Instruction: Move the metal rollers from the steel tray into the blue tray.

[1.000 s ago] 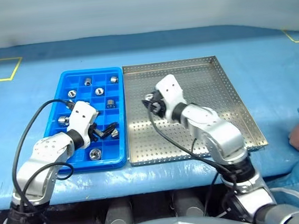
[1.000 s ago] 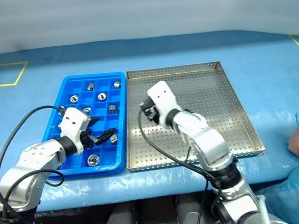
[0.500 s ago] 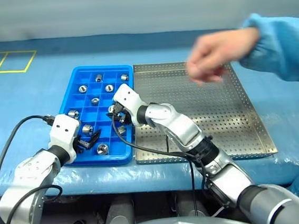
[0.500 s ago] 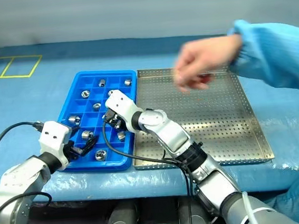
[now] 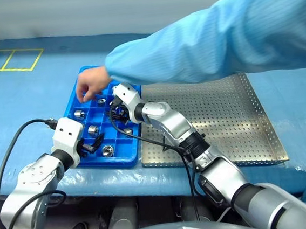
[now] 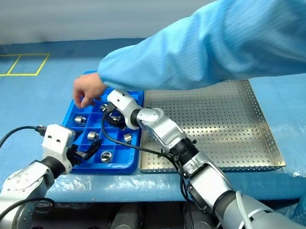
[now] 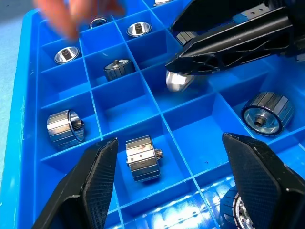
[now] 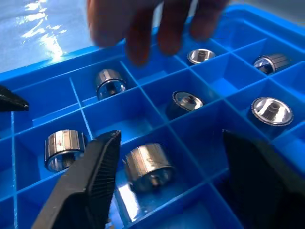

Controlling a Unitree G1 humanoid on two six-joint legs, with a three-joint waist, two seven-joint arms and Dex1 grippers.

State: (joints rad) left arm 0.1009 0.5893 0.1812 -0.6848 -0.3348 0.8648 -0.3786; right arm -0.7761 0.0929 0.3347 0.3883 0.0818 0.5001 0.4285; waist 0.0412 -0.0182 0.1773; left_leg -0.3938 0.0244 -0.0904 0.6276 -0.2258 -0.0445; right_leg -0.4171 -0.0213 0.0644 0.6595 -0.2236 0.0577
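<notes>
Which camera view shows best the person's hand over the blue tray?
The left eye view: the person's hand is sharp there, hovering over the blue tray at its far left corner, sleeve visible too. The right eye view shows it similarly. Both wrist views catch just blurred fingers above the compartments.

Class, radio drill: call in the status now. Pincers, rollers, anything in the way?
Both pincers open, empty: left pincer, right pincer over blue tray. Metal rollers sit in compartments; steel tray bare. Person's hand reaching over blue tray, in the way.
</notes>
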